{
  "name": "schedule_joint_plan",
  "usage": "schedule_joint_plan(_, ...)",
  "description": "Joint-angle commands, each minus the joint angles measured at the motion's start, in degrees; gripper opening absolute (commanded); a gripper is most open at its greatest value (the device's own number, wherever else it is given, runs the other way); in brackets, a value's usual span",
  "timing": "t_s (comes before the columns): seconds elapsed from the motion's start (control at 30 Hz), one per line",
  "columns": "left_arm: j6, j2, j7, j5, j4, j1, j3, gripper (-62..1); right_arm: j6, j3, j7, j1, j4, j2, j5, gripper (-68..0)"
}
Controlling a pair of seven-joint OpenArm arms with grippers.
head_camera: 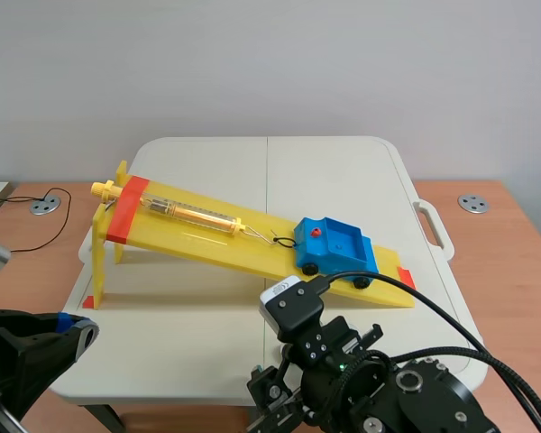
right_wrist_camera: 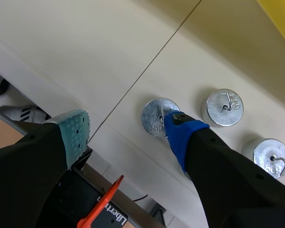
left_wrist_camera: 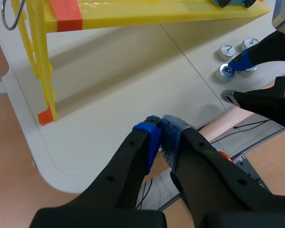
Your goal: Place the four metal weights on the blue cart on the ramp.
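Four round metal weights with hook tops lie on the white table near its front edge. My right gripper is open just above them. Its blue pad touches the top of the nearest weight, and its grey-green pad hangs over the table's edge. The other three weights lie beside and beyond the blue finger. The blue cart stands low on the yellow ramp, hooked to a spring scale. My left gripper is shut on nothing, off the table's front left corner.
The yellow ramp rises to the left on thin yellow legs. From the left wrist, the weights show under the right gripper's fingers. Brown desk flanks the white table; cables hang below its front edge.
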State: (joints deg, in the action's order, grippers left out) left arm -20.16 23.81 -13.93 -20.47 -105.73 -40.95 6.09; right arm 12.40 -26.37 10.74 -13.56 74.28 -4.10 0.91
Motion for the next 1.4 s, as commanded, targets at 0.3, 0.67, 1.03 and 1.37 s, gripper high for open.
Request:
schedule_joint_plan(0.3,-0.8,-0.3,5.0,-3.8,-4.0,0.2,1.0,-57.1,-1.9,-1.0,-7.6,6.3,0.2,2.1,-1.0,-43.6)
schedule_joint_plan(0.67,-0.8,-0.3,5.0,-3.8,-4.0,0.2,1.0,-57.1,-1.9,-1.0,-5.4,6.3,0.1,2.0,-1.0,-57.9)
schedule_joint_plan(1.03,-0.8,-0.3,4.9,-3.8,-4.0,0.2,1.0,-57.1,-1.9,-0.9,-5.9,6.2,0.7,1.4,-1.3,-66.9)
schedule_joint_plan(1.37,-0.8,-0.3,4.8,-3.8,-4.0,0.2,1.0,-57.1,-1.7,1.0,-2.0,0.0,16.6,-4.3,-6.9,-66.9)
